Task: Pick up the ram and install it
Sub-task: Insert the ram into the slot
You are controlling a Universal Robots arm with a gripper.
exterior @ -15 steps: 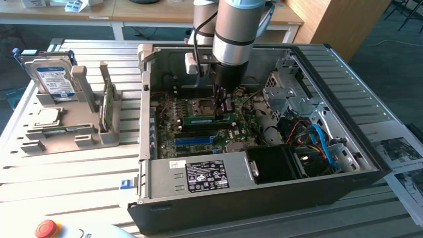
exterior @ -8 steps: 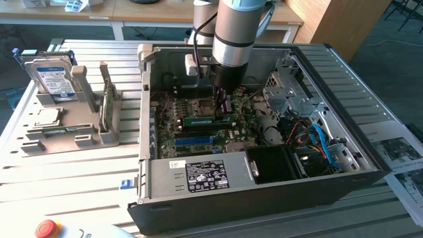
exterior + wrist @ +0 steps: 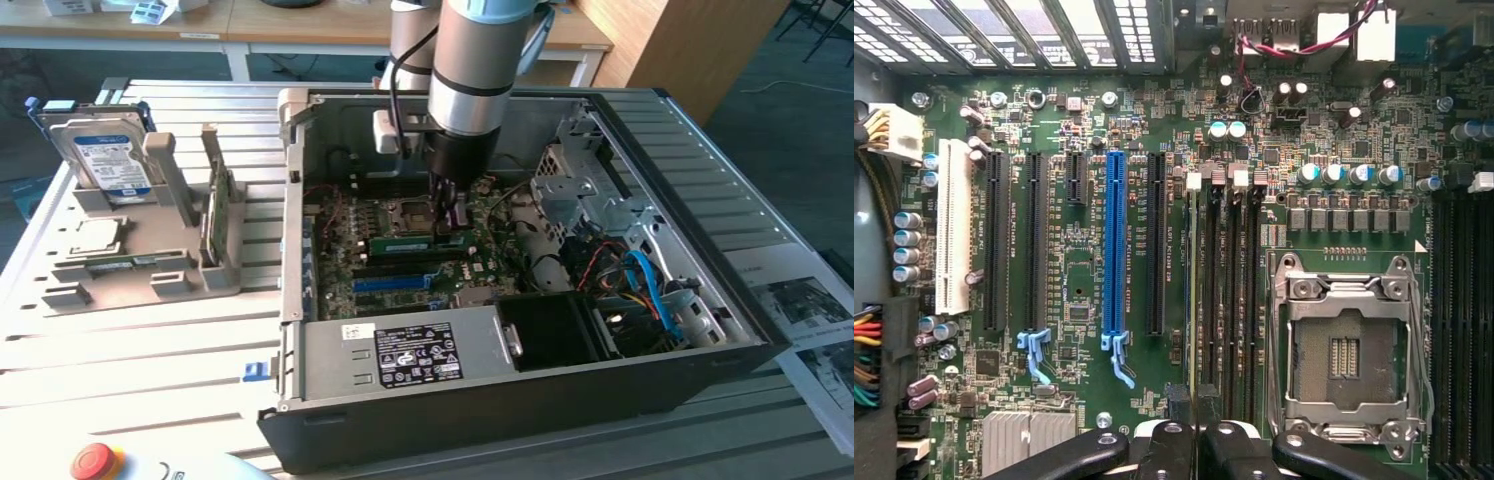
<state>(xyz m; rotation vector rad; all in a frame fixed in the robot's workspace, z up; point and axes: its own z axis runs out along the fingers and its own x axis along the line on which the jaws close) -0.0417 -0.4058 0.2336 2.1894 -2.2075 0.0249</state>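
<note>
The arm (image 3: pixel 474 60) is seen reaching down into the open computer case (image 3: pixel 534 425), which is laid on its side on a slatted table (image 3: pixel 134 350). The gripper (image 3: pixel 447 212) is lowered close over the motherboard (image 3: pixel 340 290), near the empty processor socket (image 3: pixel 407 212). In the wrist view the gripper (image 3: pixel 1194 445) is shown with its two black fingers (image 3: pixel 1172 440) brought almost together. The thin upper edge of the ram (image 3: pixel 1194 290) is caught between them, so the ram is held. The ram is set on its edge along the memory slot nearest to the black expansion slots (image 3: pixel 1155 245), with the other memory slots (image 3: pixel 1239 300) and the processor socket (image 3: pixel 1349 350) on its other side. In the exterior view the ram (image 3: pixel 400 243) is seen as a narrow green strip under the gripper, between the socket and the blue slot (image 3: pixel 394 283). Whether it is pushed fully into the slot cannot be told. Outside the case, on the exterior view's left, a grey holder (image 3: pixel 134 290) is placed, in which a hard drive (image 3: pixel 107 155) is stood upright and a small silver processor (image 3: pixel 91 237) is laid flat.
</note>
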